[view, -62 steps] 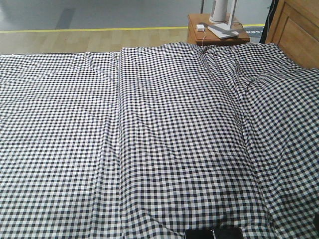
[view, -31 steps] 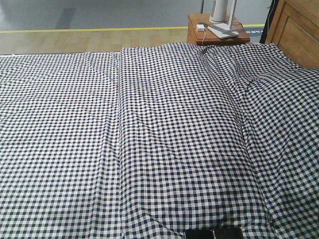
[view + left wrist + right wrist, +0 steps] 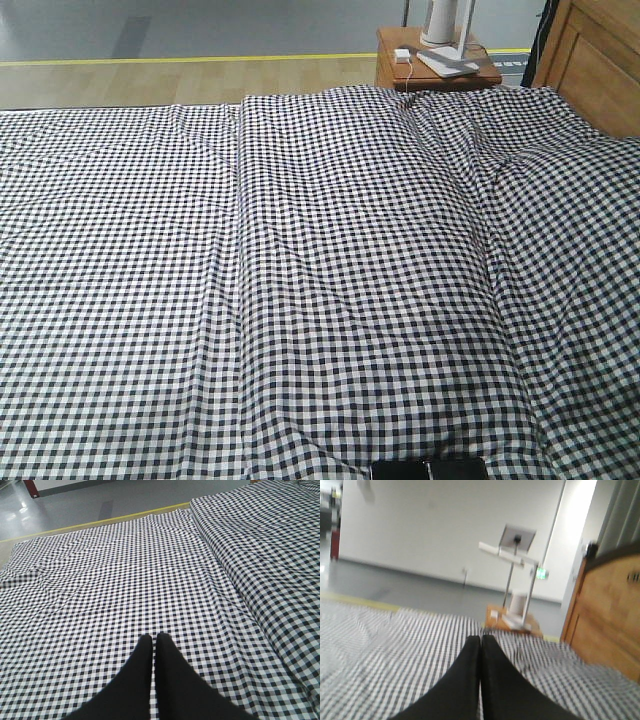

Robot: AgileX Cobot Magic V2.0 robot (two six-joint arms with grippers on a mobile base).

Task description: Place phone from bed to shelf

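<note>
The bed (image 3: 320,260), under its black-and-white check sheet, fills the front view, with its wooden headboard (image 3: 598,60) at the right. A flat black slab (image 3: 430,468) is cut off by the bottom edge of that view; I cannot tell whether it is the phone. The shelf is likely the side table beyond the bed. My left gripper (image 3: 153,637) hangs shut over bare sheet (image 3: 150,580), holding nothing. My right gripper (image 3: 481,638) is also shut and empty, above the sheet and facing the side table; its view is blurred. Neither gripper shows in the front view.
A small wooden side table (image 3: 436,62) stands beyond the bed's far edge by the headboard, carrying a white lamp base (image 3: 445,30) and a small white charger (image 3: 401,55). Grey floor with a yellow line (image 3: 200,58) lies behind the bed.
</note>
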